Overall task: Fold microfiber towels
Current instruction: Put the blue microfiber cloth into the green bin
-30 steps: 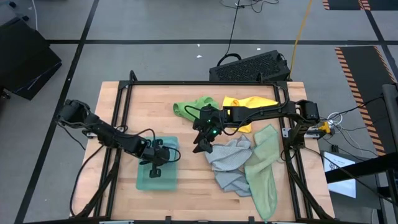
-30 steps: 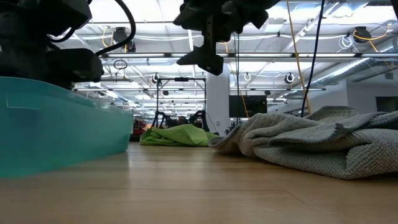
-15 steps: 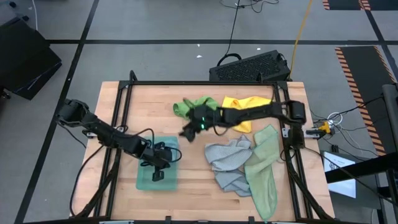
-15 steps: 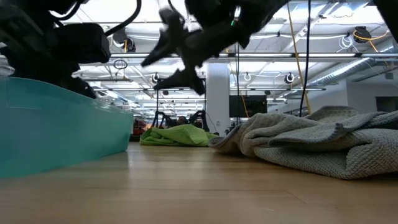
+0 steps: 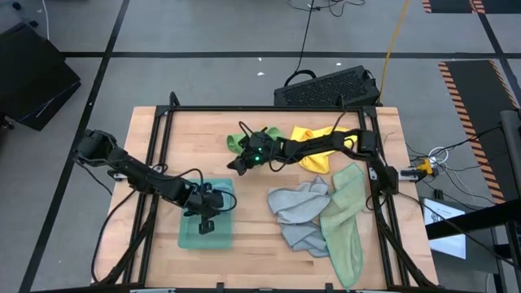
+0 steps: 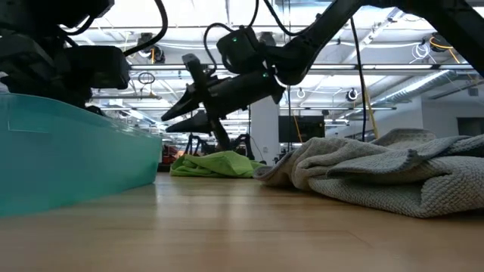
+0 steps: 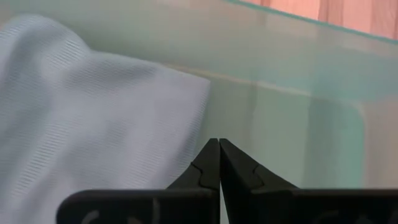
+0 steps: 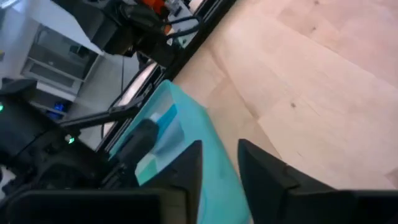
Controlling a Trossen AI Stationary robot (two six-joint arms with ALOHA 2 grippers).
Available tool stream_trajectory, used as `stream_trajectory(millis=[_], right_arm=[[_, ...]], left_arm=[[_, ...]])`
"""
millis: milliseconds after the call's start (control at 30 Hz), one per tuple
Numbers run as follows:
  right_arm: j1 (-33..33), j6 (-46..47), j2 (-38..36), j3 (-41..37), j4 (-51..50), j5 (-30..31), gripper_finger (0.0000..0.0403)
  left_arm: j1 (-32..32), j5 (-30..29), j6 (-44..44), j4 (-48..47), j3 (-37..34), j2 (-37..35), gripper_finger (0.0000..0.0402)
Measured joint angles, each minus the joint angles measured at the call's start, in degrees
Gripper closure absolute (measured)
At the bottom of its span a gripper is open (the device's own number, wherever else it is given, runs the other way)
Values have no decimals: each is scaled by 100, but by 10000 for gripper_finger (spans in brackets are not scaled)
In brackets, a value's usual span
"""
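My wooden table [image 5: 252, 236] sits inside a black frame, workshop floor all round it. Nearest me lies a teal bin [image 5: 205, 224], and my left gripper [image 5: 205, 221] is down inside it, fingers pressed fully together, holding nothing, with the light blue towel [image 7: 87, 118] just beside their tips. To the right, a crumpled grey towel [image 5: 299, 212] touches a long pale sage towel [image 5: 346, 220]. Further back, my right gripper [image 5: 234, 165] hangs above bare wood with a narrow gap between its fingers [image 8: 264, 171], nothing in it. Behind it the bright green towel [image 5: 244, 140] and yellow towel [image 5: 319, 142] lie bunched.
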Motion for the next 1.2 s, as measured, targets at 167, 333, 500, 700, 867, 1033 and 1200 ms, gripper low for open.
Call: stream_trajectory(millis=[167, 333, 500, 700, 867, 1033, 1200], right_arm=[[37, 36, 156, 128, -17, 19, 365], [218, 97, 374, 172, -30, -138, 400], [406, 94, 450, 163, -24, -237, 397], [529, -58, 445, 163, -62, -281, 402], [520, -32, 443, 163, -224, -399, 402], [477, -1, 443, 163, -198, -429, 402], [477, 56, 443, 163, -145, -423, 402]], left_arm=[[62, -4, 166, 3, 0, 0, 394], [215, -9, 351, 7, -3, 0, 395], [392, 1, 536, -3, -3, 0, 397], [634, 30, 770, 1, -3, 0, 392], [805, 912, 657, -248, 165, -194, 399], [588, 1335, 242, -530, 260, -476, 394], [212, 1402, -447, -1125, 217, -544, 396]])
